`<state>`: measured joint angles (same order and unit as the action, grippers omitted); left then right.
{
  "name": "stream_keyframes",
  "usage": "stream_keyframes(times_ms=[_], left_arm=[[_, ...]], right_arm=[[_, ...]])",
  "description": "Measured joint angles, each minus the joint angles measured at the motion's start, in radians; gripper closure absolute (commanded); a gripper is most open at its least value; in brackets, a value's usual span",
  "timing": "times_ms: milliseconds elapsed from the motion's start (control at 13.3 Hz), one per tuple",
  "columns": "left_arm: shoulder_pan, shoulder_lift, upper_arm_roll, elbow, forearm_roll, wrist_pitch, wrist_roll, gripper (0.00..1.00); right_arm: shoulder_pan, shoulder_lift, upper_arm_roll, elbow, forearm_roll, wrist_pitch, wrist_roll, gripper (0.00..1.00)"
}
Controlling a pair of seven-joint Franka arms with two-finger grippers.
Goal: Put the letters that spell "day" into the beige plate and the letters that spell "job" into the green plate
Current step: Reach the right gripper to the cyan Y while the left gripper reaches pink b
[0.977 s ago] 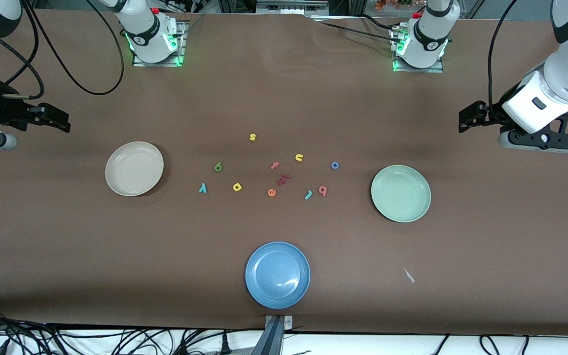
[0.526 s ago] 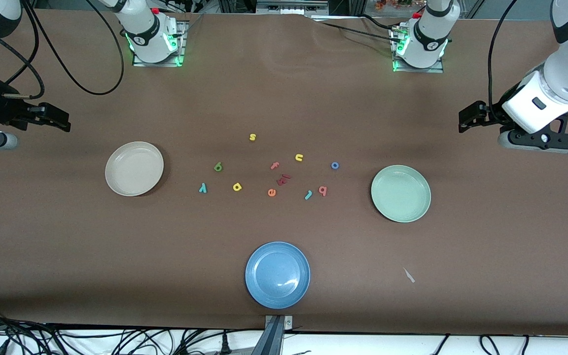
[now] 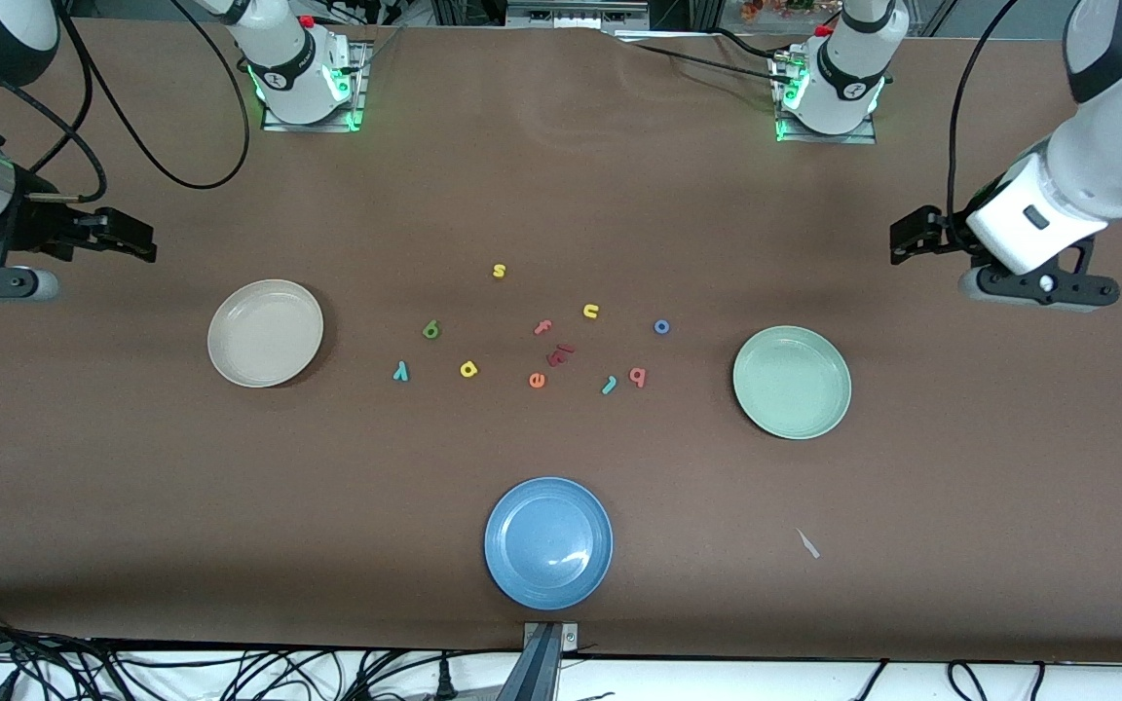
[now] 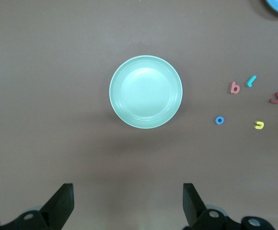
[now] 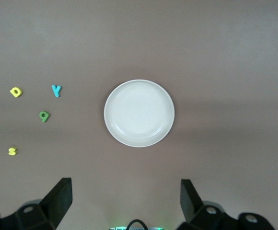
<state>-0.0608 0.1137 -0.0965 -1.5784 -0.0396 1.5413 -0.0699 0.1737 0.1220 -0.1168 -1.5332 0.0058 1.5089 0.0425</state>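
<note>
The six wanted letters all lie flat on the desk between the two plates. The d (image 3: 431,330), y (image 3: 400,371) and a (image 3: 468,369) sit nearer the beige plate (image 3: 230,365); the o (image 3: 661,327), b (image 3: 637,376) and j (image 3: 609,386) sit nearer the green plate (image 3: 751,409), with j and b just beside each other. Both plates hold nothing yet.

They look like thin foam: very light, soft and easily squashed or flicked aside. A pinch from straight above across a narrow stroke seems best, such as the stem of d or b, the hook of j, or the ring wall of o. Being flat, each leaves little edge to catch.

Stray letters s (image 3: 499,271), u (image 3: 590,312), f (image 3: 543,327) and e (image 3: 537,380) lie among them, with a blue plate (image 3: 503,574) nearest the camera.

The left end effector (image 3: 902,243) is over bare desk near the green plate, jaws wide apart and holding nothing. The right end effector (image 3: 137,243) is near the beige plate, likewise spread and holding nothing.
</note>
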Motion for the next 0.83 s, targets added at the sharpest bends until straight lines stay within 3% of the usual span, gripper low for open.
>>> stream_keyframes(times_ms=[376,827], left_arm=[[-0.082,0.062,-0.006,-0.002,-0.001,-0.008,-0.002,0.00],[-0.187,0.144,-0.009,-0.003,-0.005,0.077,-0.123,0.00]], right_arm=[[0.084,0.049,0.007,-0.028,0.021,0.003,0.059,0.00],[0.164,0.081,0.009,-0.189,0.022,0.241,0.146,0.00]])
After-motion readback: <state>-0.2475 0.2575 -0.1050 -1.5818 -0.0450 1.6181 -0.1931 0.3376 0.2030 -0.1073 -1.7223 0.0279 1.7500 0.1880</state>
